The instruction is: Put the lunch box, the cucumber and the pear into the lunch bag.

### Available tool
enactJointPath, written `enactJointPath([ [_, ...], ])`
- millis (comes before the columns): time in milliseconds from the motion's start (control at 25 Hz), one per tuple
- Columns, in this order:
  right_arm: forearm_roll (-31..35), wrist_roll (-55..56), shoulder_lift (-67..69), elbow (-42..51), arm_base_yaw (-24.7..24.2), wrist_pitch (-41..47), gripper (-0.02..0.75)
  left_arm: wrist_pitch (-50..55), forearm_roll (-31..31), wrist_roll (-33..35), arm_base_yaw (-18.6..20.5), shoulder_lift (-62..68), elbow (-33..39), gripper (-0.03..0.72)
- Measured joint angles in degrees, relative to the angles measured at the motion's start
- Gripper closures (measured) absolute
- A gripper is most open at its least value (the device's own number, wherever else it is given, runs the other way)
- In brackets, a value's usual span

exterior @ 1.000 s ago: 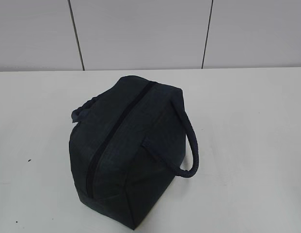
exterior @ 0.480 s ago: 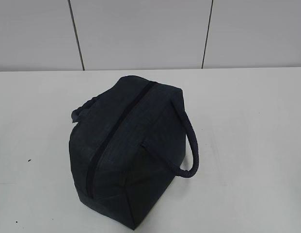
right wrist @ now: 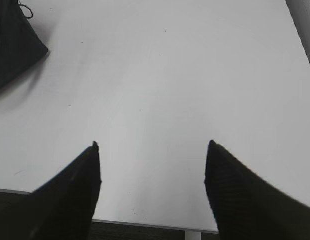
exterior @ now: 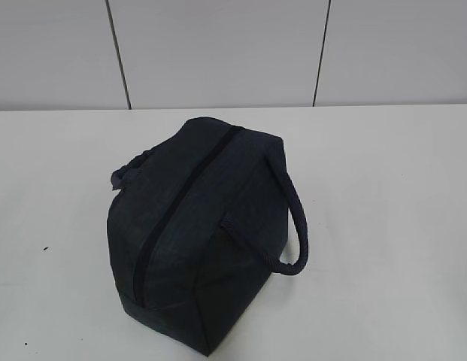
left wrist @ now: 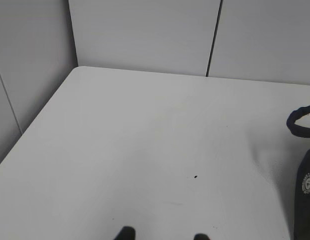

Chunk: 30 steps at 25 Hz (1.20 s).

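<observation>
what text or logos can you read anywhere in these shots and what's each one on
No text can be read anywhere.
Round pale emblem on the side of the lunch bag, seen in the left wrist view: lettering too small and blurred to read.
Table, wall panels and both grippers: no markings visible.

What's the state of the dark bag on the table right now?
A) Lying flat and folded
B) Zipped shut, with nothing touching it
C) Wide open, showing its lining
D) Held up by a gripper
B: the lunch bag stands boxy on the table, its top zipper shut, no gripper on it.

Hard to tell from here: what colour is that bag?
Dark navy, nearly black; the lunch bag shows best in the exterior view.
</observation>
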Motion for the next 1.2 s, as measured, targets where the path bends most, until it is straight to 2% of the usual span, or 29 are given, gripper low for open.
enactJointPath([
  [1200, 0.0, 0.0, 0.0, 0.0, 0.0, 0.0, 0.228, 0.0, 0.0, 0.0, 0.0, 0.0, 0.0, 0.459],
])
